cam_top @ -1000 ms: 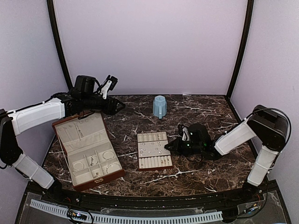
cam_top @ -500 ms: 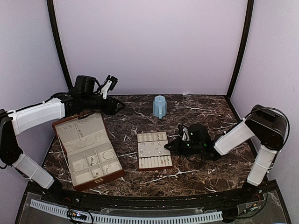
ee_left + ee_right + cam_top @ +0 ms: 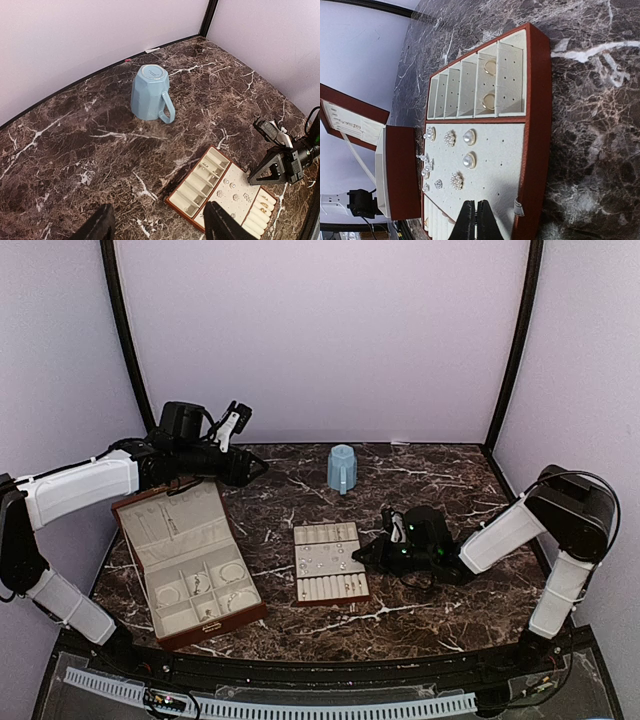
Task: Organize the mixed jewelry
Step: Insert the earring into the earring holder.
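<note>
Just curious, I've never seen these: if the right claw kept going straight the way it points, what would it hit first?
Probably the tray: the shut right gripper sits over its near rim, aimed across the stud panel toward a pearl stud. Its height above the panel is unclear.

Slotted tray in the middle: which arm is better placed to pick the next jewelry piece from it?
Right. The right gripper, shut, sits at the rim of the tray, beside the studs. The left gripper hangs open back by the box lid, away from the tray.
</note>
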Robot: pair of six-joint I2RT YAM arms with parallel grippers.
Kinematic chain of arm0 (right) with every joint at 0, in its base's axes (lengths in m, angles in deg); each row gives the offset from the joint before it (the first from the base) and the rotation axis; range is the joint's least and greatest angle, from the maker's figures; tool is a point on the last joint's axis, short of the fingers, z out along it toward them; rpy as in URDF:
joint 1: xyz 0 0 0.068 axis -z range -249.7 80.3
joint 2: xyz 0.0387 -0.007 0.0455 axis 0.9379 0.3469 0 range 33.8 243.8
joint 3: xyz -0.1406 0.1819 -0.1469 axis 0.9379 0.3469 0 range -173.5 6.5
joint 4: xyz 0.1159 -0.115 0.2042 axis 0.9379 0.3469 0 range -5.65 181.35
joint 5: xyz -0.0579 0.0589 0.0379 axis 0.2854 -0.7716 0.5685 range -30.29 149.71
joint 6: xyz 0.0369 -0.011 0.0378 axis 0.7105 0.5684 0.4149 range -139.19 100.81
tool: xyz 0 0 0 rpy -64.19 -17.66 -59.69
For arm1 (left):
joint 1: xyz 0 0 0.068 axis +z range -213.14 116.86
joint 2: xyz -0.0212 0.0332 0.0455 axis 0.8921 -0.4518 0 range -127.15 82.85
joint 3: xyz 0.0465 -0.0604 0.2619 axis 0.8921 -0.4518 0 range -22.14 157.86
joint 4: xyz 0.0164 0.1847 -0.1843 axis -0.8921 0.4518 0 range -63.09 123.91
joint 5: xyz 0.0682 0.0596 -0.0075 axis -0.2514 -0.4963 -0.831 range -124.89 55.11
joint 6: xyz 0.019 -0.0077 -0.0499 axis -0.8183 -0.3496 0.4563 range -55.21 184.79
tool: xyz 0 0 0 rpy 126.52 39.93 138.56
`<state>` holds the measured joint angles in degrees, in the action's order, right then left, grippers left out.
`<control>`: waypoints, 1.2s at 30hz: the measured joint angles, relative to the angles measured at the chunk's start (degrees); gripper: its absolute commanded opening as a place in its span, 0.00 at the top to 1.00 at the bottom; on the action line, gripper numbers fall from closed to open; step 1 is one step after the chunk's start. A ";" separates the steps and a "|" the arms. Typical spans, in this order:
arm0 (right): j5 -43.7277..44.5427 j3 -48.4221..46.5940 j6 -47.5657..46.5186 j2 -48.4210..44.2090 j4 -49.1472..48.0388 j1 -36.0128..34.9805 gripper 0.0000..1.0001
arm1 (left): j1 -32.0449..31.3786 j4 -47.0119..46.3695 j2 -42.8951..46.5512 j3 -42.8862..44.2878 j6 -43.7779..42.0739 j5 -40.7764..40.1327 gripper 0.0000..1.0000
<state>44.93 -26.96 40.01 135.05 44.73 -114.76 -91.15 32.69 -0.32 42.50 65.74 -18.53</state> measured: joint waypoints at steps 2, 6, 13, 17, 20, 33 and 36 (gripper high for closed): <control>-0.42 0.00 0.00 0.00 0.13 0.00 1.00 | 0.02 0.00 0.00 0.00 0.00 0.04 0.36; -0.68 0.00 0.00 0.00 0.13 0.02 1.00 | 0.11 -0.02 0.00 0.00 0.00 0.17 0.36; -0.90 0.00 0.07 0.00 0.13 0.02 1.00 | 0.11 -0.02 0.00 0.00 0.00 0.20 0.36; -0.87 0.04 0.07 0.00 0.07 0.02 1.00 | 0.11 -0.02 0.00 0.00 0.00 0.20 0.36; -0.87 0.11 0.09 0.02 -0.09 0.04 1.00 | 0.11 -0.02 0.00 0.00 0.00 0.20 0.36; -0.92 2.40 1.81 0.07 -3.91 0.61 1.00 | 0.11 -0.02 0.00 0.00 -0.02 0.24 0.37; -1.11 2.71 2.29 0.17 -4.59 0.85 1.00 | 0.11 0.00 0.00 0.00 -0.02 0.22 0.36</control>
<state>43.81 -24.25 42.31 135.23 40.14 -113.91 -91.04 32.69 -0.32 42.50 65.72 -18.31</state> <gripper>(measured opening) 0.006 0.635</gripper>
